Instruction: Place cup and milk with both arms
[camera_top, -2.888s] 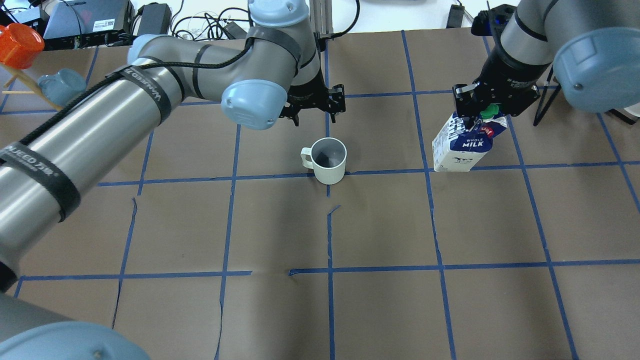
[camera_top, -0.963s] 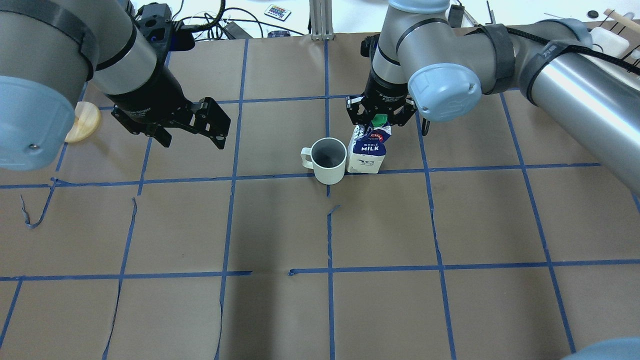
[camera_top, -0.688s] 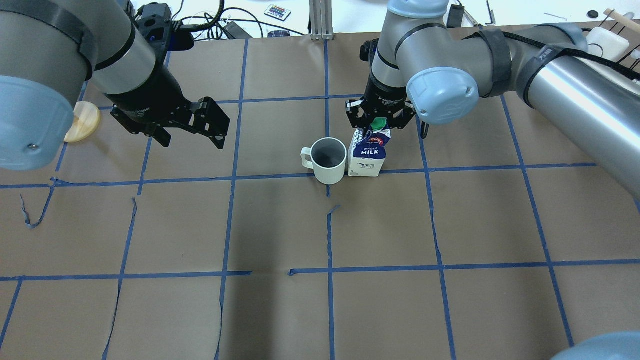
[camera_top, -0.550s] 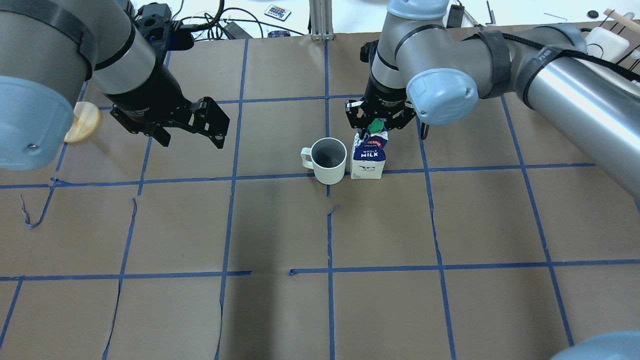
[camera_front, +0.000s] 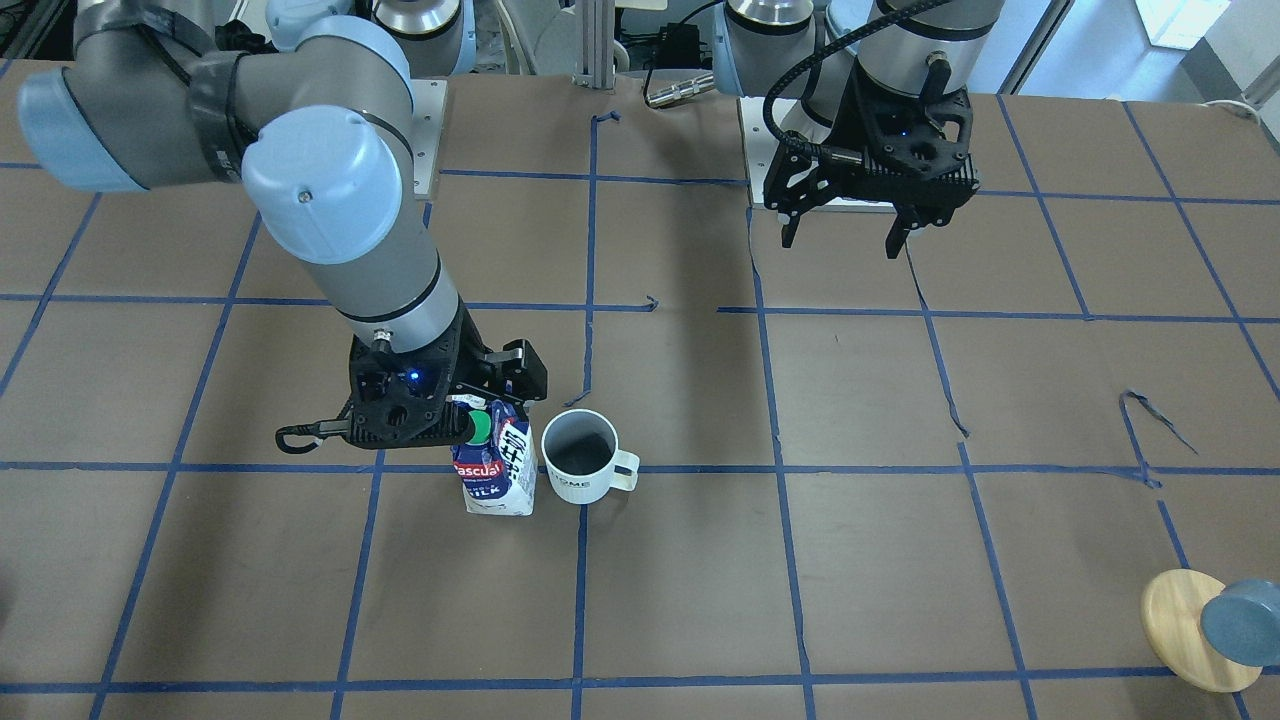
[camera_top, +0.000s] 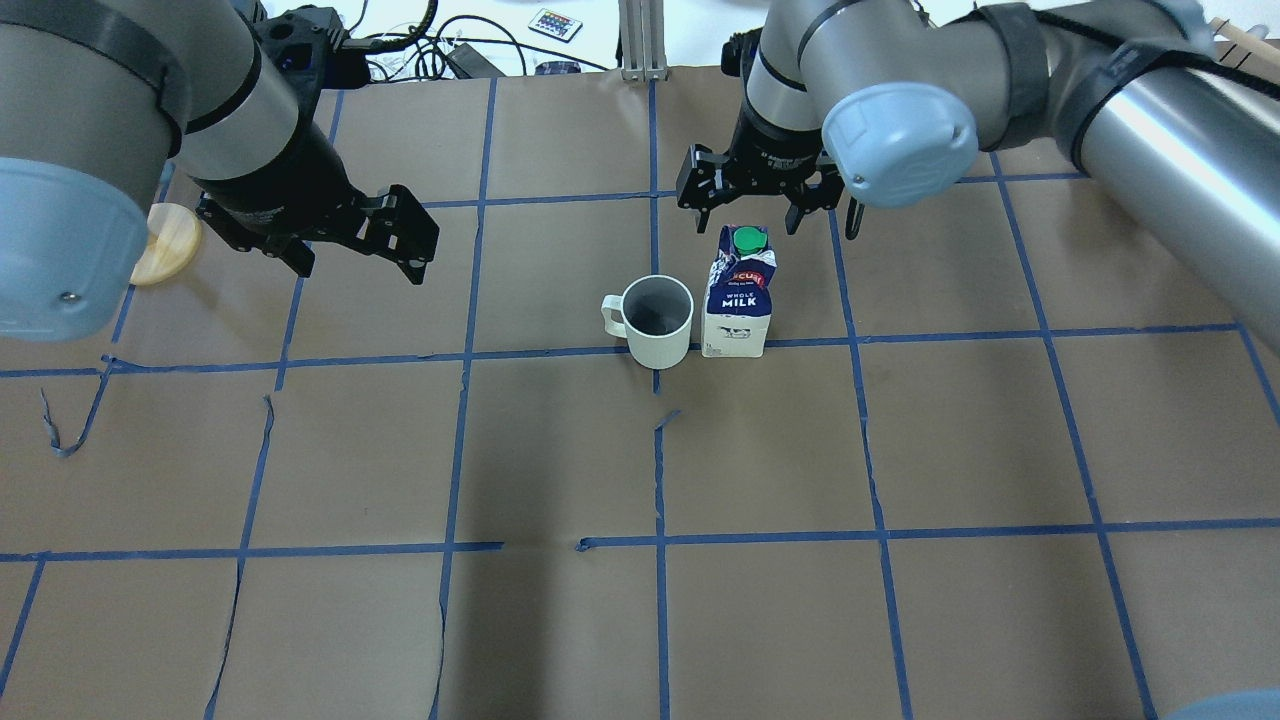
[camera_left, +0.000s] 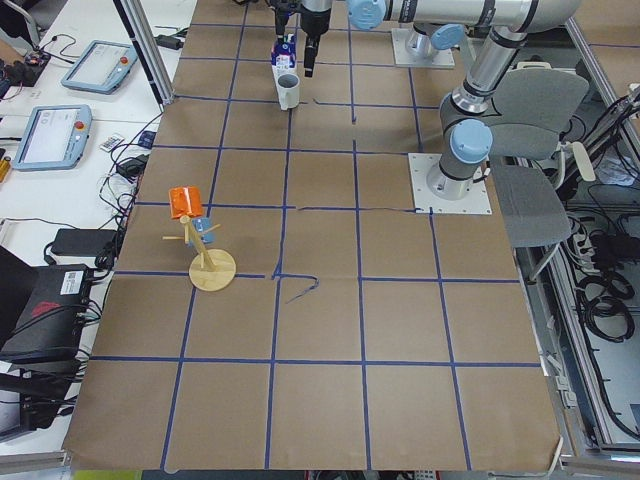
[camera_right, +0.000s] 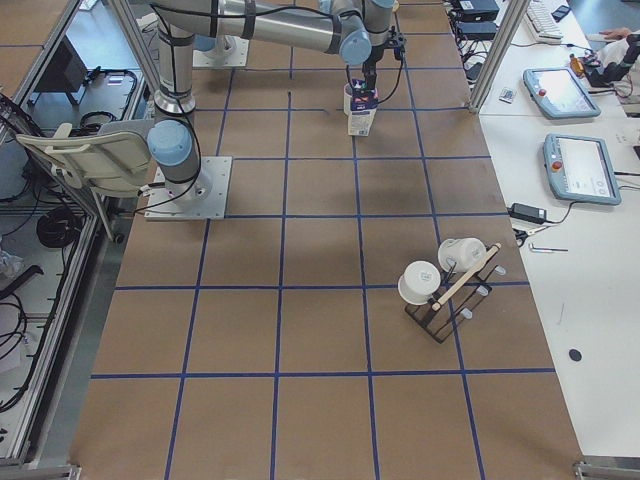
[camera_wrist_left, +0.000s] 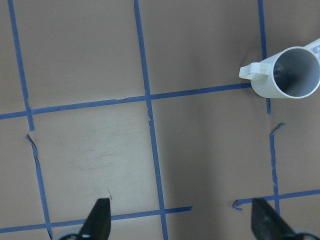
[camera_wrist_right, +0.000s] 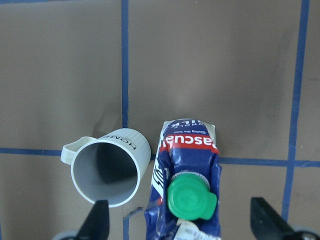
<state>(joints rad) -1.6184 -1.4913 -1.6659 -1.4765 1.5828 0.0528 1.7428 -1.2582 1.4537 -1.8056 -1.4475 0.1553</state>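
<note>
The white cup (camera_top: 655, 322) stands upright on the brown table (camera_top: 760, 450), handle toward my left. The blue and white milk carton (camera_top: 738, 300) with its green cap stands upright right next to it, on its right. My right gripper (camera_top: 745, 205) is open, empty and just above and behind the carton's top. The right wrist view looks straight down on the carton (camera_wrist_right: 187, 185) and cup (camera_wrist_right: 107, 172) between its spread fingers (camera_wrist_right: 97, 222). My left gripper (camera_top: 355, 260) is open, empty and well left of the cup. The cup (camera_wrist_left: 292, 72) sits at the left wrist view's upper right.
A wooden disc (camera_front: 1190, 625) with a blue-grey cylinder lies at the table's far left edge. A mug tree (camera_left: 205, 250) with an orange cup stands at the left end, a rack (camera_right: 445, 285) with white cups at the right end. Cables (camera_top: 420, 40) lie beyond the far edge.
My right gripper brought the milk carton from the right, set it down next to the cup, opened and lifted off it. My left gripper drew back to the left.
</note>
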